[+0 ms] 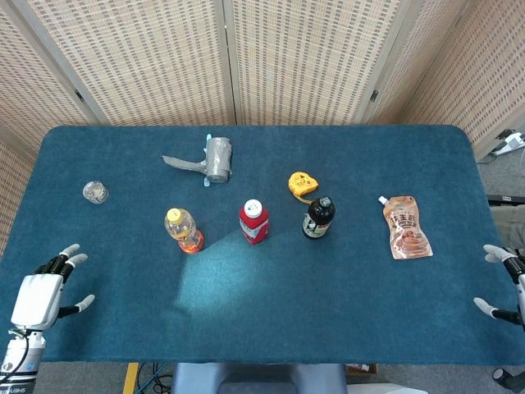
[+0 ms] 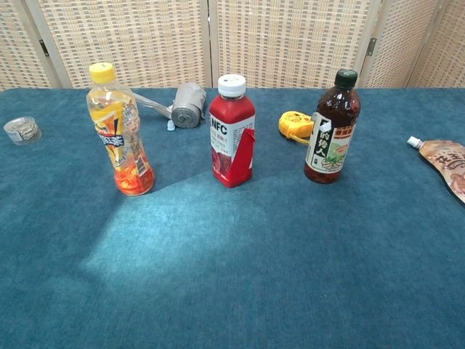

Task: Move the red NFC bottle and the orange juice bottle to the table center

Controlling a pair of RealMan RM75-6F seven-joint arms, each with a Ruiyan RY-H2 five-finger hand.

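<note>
The red NFC bottle [image 1: 253, 222] [image 2: 232, 133] with a white cap stands upright near the middle of the blue table [image 1: 271, 304]. To its left the orange juice bottle [image 1: 184, 231] [image 2: 118, 132] with a yellow cap also stands upright. My left hand [image 1: 41, 294] is open at the table's front left corner, far from both bottles. Only the fingertips of my right hand [image 1: 504, 283] show at the right edge of the head view, spread apart and holding nothing. Neither hand appears in the chest view.
A dark tea bottle [image 1: 317, 217] [image 2: 330, 129] stands right of the red one. Behind lie a yellow tape measure [image 1: 301, 184], a grey tape roll [image 1: 216, 159] and a small clear cup [image 1: 95, 192]. A brown pouch [image 1: 406, 226] lies at the right.
</note>
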